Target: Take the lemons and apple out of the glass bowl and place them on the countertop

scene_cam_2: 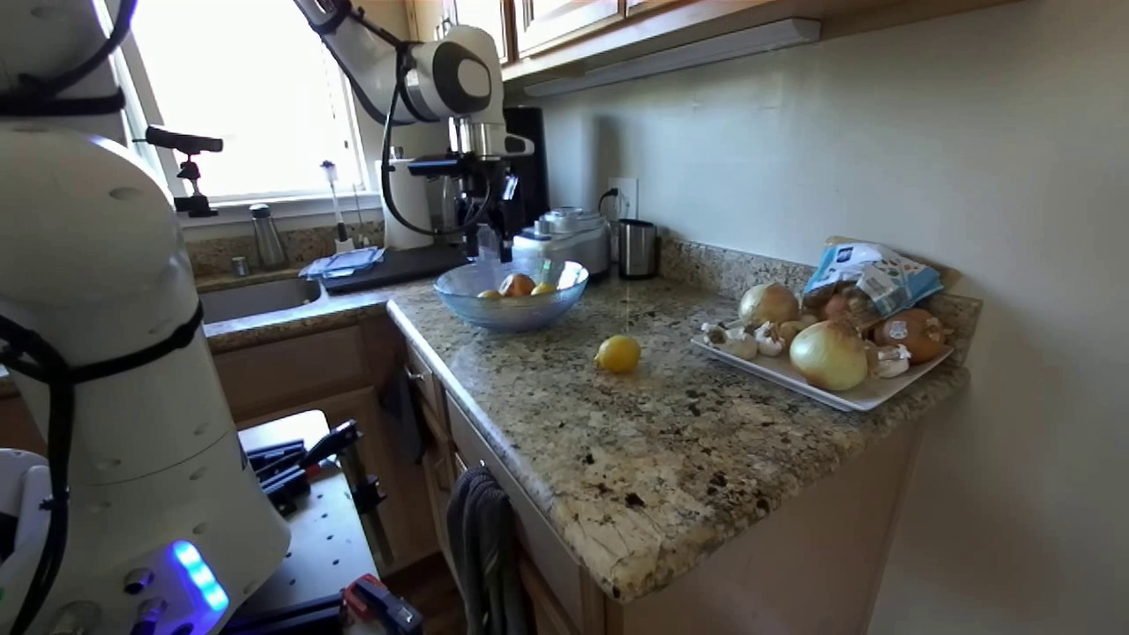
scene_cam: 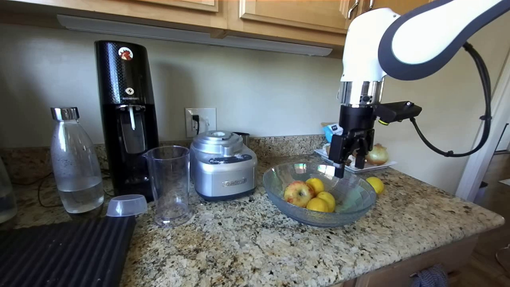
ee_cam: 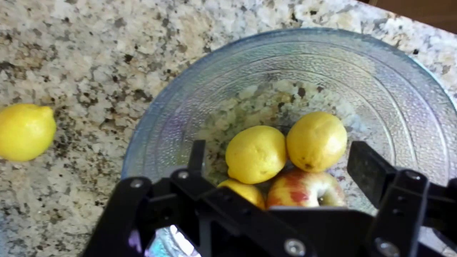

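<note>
I am hovering the tool (scene_cam: 350, 166) above the glass bowl (scene_cam: 354, 209), and its fingers (ee_cam: 367, 169) are standing wide apart. In the wrist view I am seeing them flanking two lemons (ee_cam: 256, 154), while the body of the tool is covering part of the bowl. These lemons are lying in the bowl in plain sight, touching each other, and a third lemon (ee_cam: 246, 192) is lying next to them, partly hidden behind the tool. The apple (ee_cam: 296, 189) is resting in the bowl just beside all three, a hollow showing in its red and yellow skin, its lower part hiding behind the tool. A fourth lemon (scene_cam_2: 618, 354) is lying on the granite table (scene_cam_2: 635, 459), apart from the bowl, between it and a white tray (scene_cam_2: 854, 407) that is carrying onions (scene_cam_2: 827, 354) and garlic (scene_cam_2: 739, 342). A blue and white bag (scene_cam_2: 869, 269) is showing behind those onions. In an exterior view a silver food processor base (scene_cam: 223, 171) is standing near the bowl, and farther along the same table I am seeing a clear jug (scene_cam: 169, 183), a black soda maker (scene_cam: 126, 79) and a clear bottle (scene_cam: 77, 171) that is holding some liquid. A black ribbed mat (scene_cam: 67, 255) is lying in front of the bottle, and a small translucent container (scene_cam: 127, 205) is lying near the jug. Below the table's edge a grey towel (scene_cam_2: 481, 538) is hanging
</note>
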Controlling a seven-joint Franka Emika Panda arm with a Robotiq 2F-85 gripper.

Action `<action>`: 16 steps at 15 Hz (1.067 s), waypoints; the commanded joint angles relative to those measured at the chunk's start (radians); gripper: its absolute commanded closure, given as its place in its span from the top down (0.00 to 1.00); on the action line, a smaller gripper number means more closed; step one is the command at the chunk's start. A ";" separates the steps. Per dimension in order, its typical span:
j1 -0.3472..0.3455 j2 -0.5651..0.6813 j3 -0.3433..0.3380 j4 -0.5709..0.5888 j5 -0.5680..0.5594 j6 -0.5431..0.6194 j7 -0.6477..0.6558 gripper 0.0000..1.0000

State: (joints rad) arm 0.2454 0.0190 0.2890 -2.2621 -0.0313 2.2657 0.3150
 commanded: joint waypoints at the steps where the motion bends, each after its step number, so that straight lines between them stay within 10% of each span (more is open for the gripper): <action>1: 0.040 0.080 0.013 0.036 0.006 0.058 0.097 1.00; 11: 0.077 0.160 0.000 0.080 0.034 0.073 0.151 1.00; 16: 0.097 0.187 -0.018 0.076 0.061 0.163 0.387 1.00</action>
State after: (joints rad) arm 0.3083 0.1964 0.3012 -2.1791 0.0089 2.3684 0.5754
